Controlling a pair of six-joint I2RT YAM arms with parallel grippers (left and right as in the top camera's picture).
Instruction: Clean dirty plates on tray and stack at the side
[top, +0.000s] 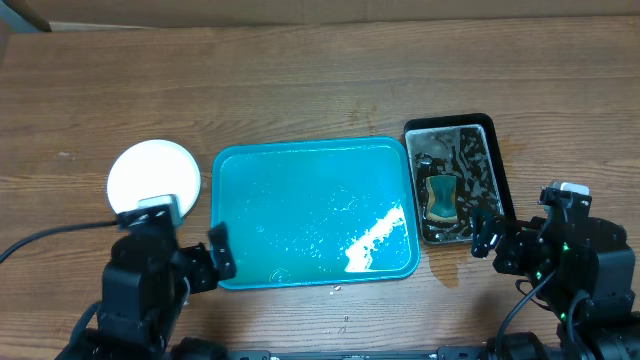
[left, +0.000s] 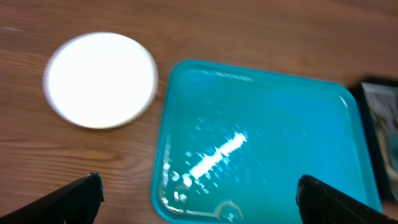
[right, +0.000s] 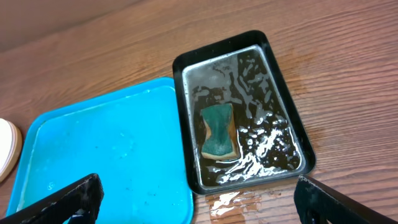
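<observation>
At the lower edge the left gripper (left: 199, 194) and right gripper (right: 198, 193) sit with jaws wide apart, gripping nothing; beyond, the wet tray (top: 300, 200) lies centre frame, the plates (top: 153, 175) just left of it, and a black water tray (top: 497, 150) holding a sponge (top: 438, 196) on its right.

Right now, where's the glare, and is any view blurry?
Overhead: glare streak on the wet blue tray, white plate blown out. Left wrist: everything motion-blurred. Right wrist: sharp, reflections on water in the black tray.
</observation>
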